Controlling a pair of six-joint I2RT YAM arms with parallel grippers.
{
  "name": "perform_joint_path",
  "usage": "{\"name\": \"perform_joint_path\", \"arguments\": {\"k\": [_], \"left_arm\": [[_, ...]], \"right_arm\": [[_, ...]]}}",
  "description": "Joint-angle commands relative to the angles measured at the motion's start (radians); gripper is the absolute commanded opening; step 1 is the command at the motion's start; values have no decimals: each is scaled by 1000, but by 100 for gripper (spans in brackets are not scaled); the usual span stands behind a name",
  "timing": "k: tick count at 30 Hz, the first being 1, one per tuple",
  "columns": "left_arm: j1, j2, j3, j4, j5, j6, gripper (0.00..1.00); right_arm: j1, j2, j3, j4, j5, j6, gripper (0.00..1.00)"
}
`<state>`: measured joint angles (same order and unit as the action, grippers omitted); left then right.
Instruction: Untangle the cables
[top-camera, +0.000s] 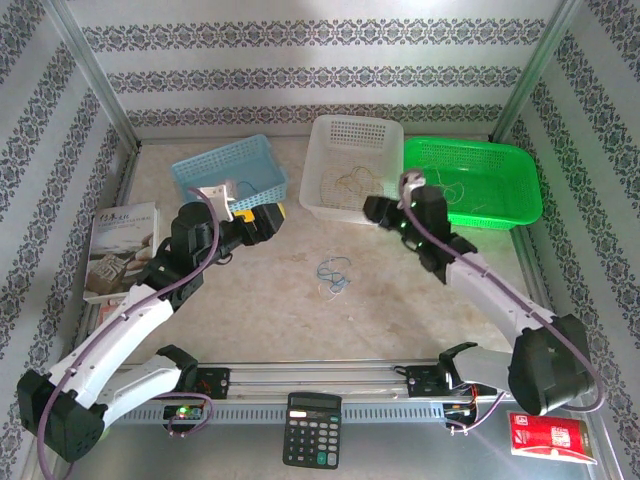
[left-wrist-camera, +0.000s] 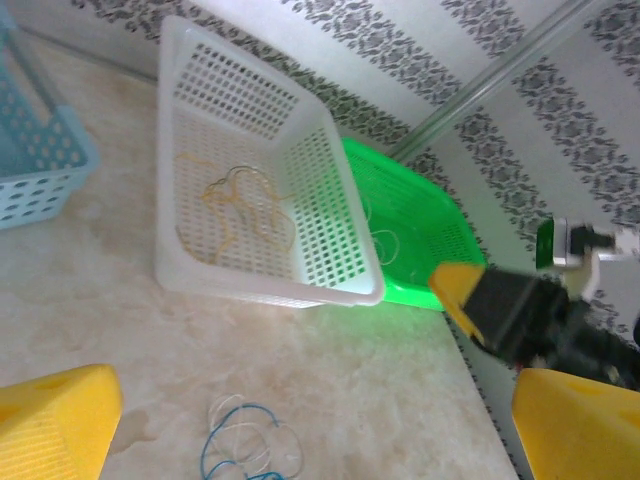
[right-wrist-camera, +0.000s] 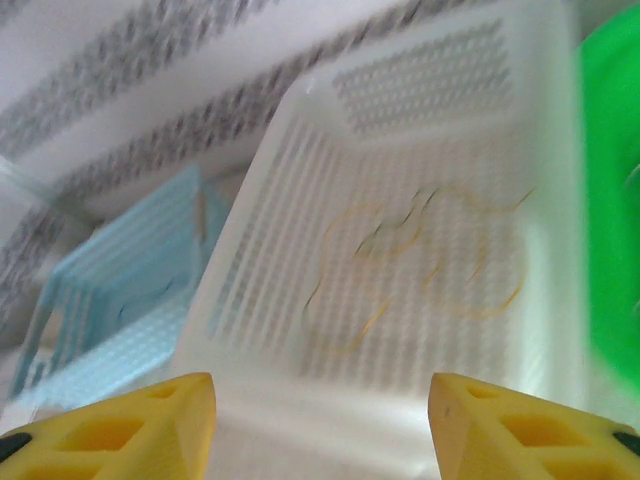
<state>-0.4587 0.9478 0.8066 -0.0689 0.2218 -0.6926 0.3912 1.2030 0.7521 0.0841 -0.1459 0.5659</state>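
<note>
A small tangle of thin blue and whitish cables (top-camera: 335, 272) lies loose on the table's middle; in the left wrist view the cables (left-wrist-camera: 245, 452) sit just ahead of the yellow fingers (left-wrist-camera: 55, 430). My left gripper (top-camera: 272, 218) hovers left of them, open and empty (left-wrist-camera: 318, 440). More yellowish-tan wires (top-camera: 350, 183) lie inside the white basket (top-camera: 330, 205), clear in the right wrist view too (right-wrist-camera: 420, 260). My right gripper (top-camera: 376, 210) is at that basket's near right corner, open (right-wrist-camera: 320, 430) with nothing between its fingers. A whitish wire (top-camera: 456, 190) lies in the green basket (top-camera: 520, 205).
A blue basket (top-camera: 228, 170) stands at the back left. A book (top-camera: 120, 250) lies at the left edge. A calculator (top-camera: 312, 430) and a red packet (top-camera: 550, 437) rest at the front. Patterned walls close off the back and sides.
</note>
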Motion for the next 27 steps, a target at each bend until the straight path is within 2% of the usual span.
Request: {"name": "perform_joint_path", "arguments": {"k": [1, 4, 9, 22, 25, 27], "left_arm": [[0, 4, -27, -57, -40, 0, 100], [0, 13, -50, -68, -32, -21, 100], [1, 21, -92, -62, 5, -24, 100], [3, 28, -144, -46, 42, -40, 100], [3, 34, -147, -41, 45, -39, 100], [3, 40, -147, -40, 49, -41, 100]], "right_arm": [[112, -15, -87, -4, 70, 60, 58], [198, 19, -150, 30, 110, 100, 59], [278, 108, -181, 47, 152, 127, 56], [298, 286, -96, 68, 94, 111, 46], [297, 342, -56, 71, 76, 102, 40], [296, 373, -32, 77, 50, 97, 27]]}}
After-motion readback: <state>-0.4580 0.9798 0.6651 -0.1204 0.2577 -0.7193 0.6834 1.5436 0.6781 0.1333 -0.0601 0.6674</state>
